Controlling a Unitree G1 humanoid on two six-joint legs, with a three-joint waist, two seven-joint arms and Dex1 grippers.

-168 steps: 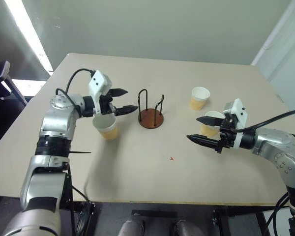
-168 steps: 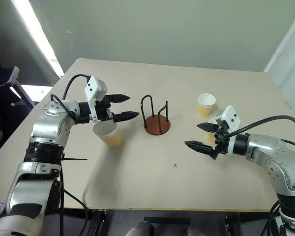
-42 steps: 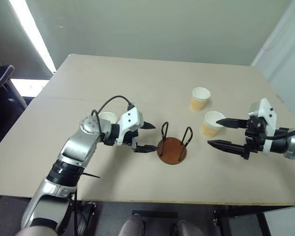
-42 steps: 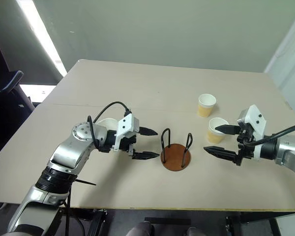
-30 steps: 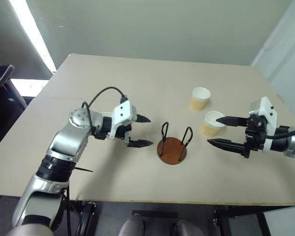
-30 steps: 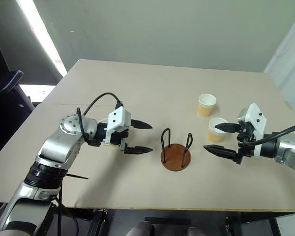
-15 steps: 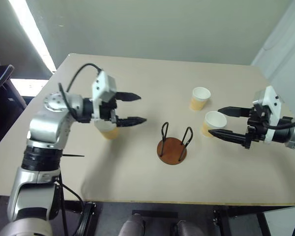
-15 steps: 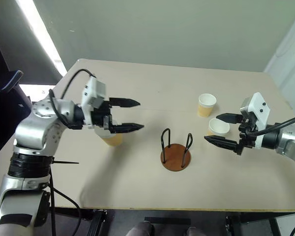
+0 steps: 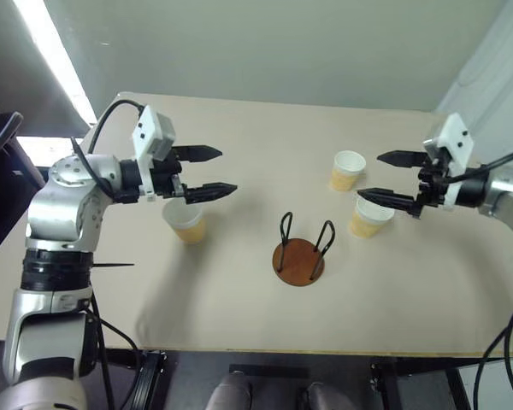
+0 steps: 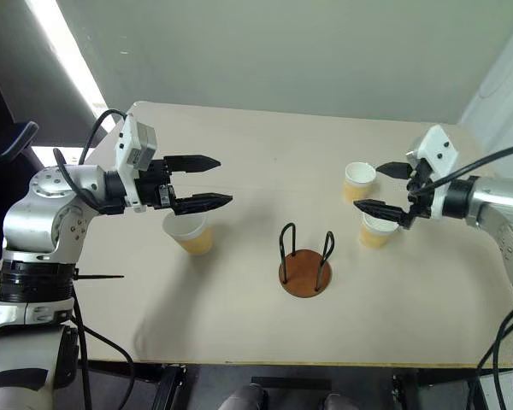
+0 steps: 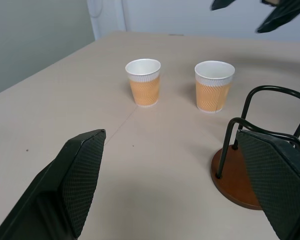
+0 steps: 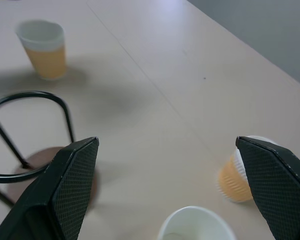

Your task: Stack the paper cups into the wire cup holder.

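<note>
Three paper cups stand upright on the table: one at the left [image 9: 185, 224], one at the far right [image 9: 347, 170], one nearer on the right [image 9: 369, 218]. The wire cup holder [image 9: 299, 256], a brown disc with two black loops, stands empty between them toward the front. My left gripper [image 9: 227, 171] hangs open in the air just above and right of the left cup, holding nothing. My right gripper [image 9: 369, 176] is open and empty, raised above the nearer right cup, beside the far one. The left wrist view shows both right cups [image 11: 143, 82] [image 11: 214, 85] and the holder [image 11: 255, 165].
The tan table [image 9: 239, 316] has its front edge close below the holder and its right edge just beyond the right cups. A dark chair [image 9: 0, 137] stands off the left side. A wall runs behind the table's far edge.
The holder stands nearer the front than several seconds ago. Over the last second my left gripper rose from beside the holder to above the left cup; my right gripper lifted over the nearer right cup.
</note>
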